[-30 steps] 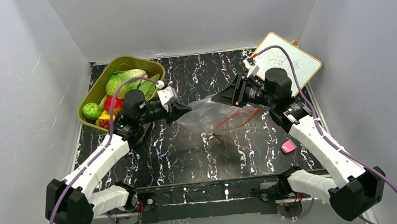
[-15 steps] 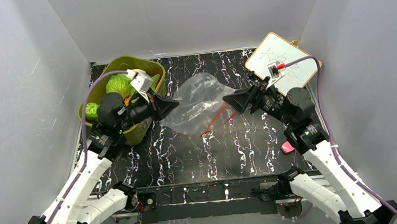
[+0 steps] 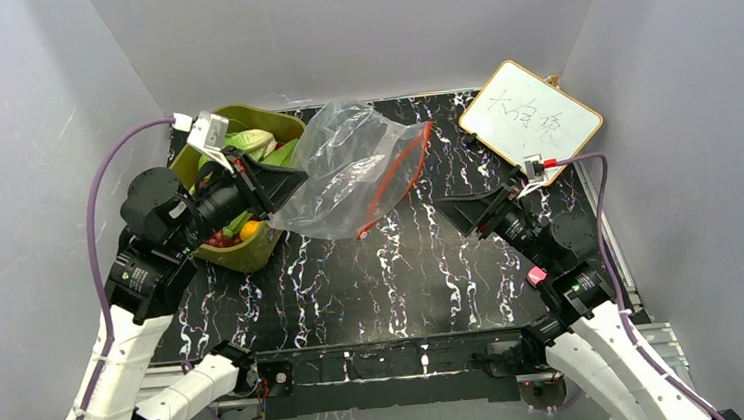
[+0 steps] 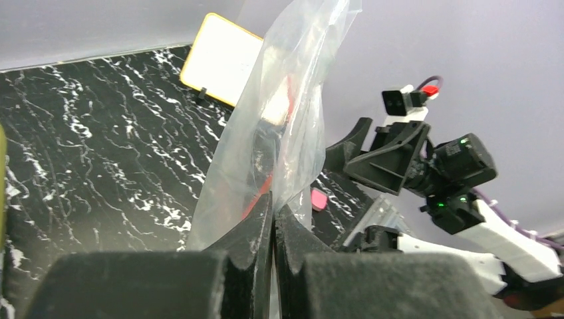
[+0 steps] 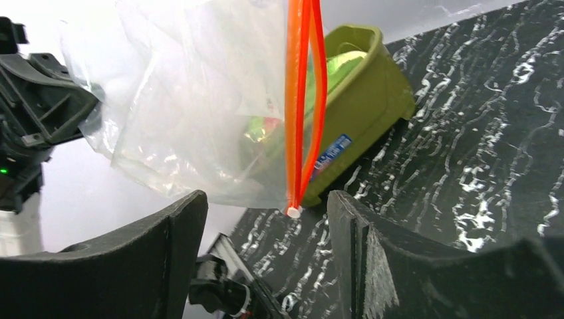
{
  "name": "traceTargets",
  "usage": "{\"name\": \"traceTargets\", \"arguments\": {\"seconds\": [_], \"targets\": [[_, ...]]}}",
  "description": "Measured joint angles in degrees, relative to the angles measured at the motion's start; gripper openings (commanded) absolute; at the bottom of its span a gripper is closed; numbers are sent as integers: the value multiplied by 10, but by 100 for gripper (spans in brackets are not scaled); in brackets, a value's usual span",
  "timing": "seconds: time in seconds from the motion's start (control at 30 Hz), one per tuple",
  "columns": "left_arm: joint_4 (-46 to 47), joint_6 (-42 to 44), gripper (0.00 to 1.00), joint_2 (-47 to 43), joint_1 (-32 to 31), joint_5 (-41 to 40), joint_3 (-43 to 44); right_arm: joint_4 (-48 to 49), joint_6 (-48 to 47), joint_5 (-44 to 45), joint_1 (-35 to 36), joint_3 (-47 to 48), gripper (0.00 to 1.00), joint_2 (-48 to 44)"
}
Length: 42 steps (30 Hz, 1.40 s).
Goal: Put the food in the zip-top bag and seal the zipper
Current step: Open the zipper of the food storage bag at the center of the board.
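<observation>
Workspace seen from above and from both wrists: one black, white-veined table (image 3: 404,288), two arms, one zip-top bag (image 3: 345,167), one olive-green tub (image 3: 251,252), one white wood-framed board (image 3: 529,117) and one small pink object (image 3: 538,275). Left gripper (image 4: 273,216), fingers pressed together on a corner of the bag, holds the clear crinkly film off the table, beside the tub and in front of the back wall. Right gripper (image 3: 452,214), fingers spread wide with nothing between them, hovers high over the table on the right, apart from the bag and facing it. Zipper (image 5: 302,100), a single red-orange strip, hangs nearly vertical in the right wrist view; its two tracks run side by side with a narrow gap and meet at a small white end piece (image 5: 291,211). Food lies in the tub: pale green cabbage (image 3: 250,141), long green leaf (image 3: 283,155), orange piece (image 3: 249,228) and red grape-like cluster (image 3: 220,239) are countable, the left arm covering the remainder. Writing: a few dark handwritten characters on the board, not legible; one blue-and-white sticker (image 5: 330,151) on the tub's side wall, print too small to read.
</observation>
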Motion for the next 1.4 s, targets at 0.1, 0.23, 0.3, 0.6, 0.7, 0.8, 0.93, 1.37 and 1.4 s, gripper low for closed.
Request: {"name": "traceTargets", "arguments": {"seconds": [0.1,0.23,0.3,0.6,0.7,0.8,0.93,1.37,1.4], "targets": [[-23,-20,0,19,0,14,49,28,42,3,0,-3,62,-5],[-24,-49,0,21,0,40,84,56,71,17,0,-3,61,-7],[-24,-63,0,16,0,54,88,62,77,27,0,-3,61,-6],[19,-115,0,1,0,108,97,164,107,0,0,-13,60,56],[36,-130,0,-7,0,119,86,205,108,-36,0,-13,60,83],[55,-148,0,-16,0,129,64,249,104,-78,0,-13,57,98],[68,-163,0,-21,0,134,38,304,102,-115,0,-13,43,98],[23,-121,76,-37,0,32,-9,254,88,-109,1,-4,0,46],[14,-116,78,-40,0,16,-13,222,77,-100,1,4,0,41]]}}
